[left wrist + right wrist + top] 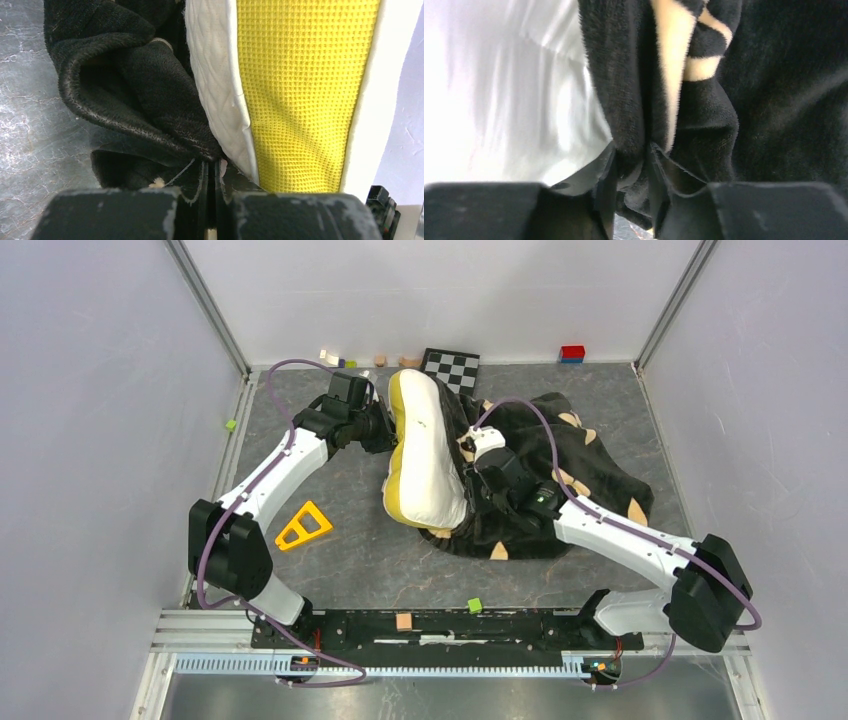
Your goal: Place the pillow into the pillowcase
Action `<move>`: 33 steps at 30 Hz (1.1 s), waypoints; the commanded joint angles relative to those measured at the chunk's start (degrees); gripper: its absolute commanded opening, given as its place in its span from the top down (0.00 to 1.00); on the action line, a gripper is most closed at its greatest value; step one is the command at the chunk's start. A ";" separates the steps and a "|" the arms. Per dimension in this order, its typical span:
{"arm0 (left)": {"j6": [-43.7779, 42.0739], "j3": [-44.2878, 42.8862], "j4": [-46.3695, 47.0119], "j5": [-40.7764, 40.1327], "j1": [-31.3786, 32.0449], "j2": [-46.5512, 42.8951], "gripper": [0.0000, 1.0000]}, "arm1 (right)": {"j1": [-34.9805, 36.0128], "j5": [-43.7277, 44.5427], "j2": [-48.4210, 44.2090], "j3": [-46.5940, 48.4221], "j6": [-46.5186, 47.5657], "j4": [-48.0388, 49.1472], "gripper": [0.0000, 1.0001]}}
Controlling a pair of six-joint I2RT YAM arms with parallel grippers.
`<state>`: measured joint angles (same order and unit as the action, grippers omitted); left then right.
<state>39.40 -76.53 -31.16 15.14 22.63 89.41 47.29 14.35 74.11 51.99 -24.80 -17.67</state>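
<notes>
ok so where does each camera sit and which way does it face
top external: above, behind the bases, looking down on table, pillow, pillowcase; left arm, right arm show.
left wrist: on left gripper, facing the pillow's yellow band; its fingers pinch pillowcase hem.
right wrist: on right gripper, facing pillowcase folds; fingers pinch them.
shared: all show pillow and pillowcase.

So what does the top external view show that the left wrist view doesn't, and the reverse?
Only top external: the checkered board, the yellow triangle, the pillowcase spreading right of the pillow. Only left wrist: the left gripper shut on a black pillowcase fold, and the waffle weave of the yellow band. Both: the pillow against the black pillowcase.
</notes>
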 commanded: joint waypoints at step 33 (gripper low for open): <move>4.12 -75.50 -4.03 -2.21 15.67 15.05 0.97 | -8.91 6.25 -0.45 61.62 13.74 -18.06 1.00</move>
<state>40.95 -140.35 -39.27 9.76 31.88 96.92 39.64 11.70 71.61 100.42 -16.73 -34.68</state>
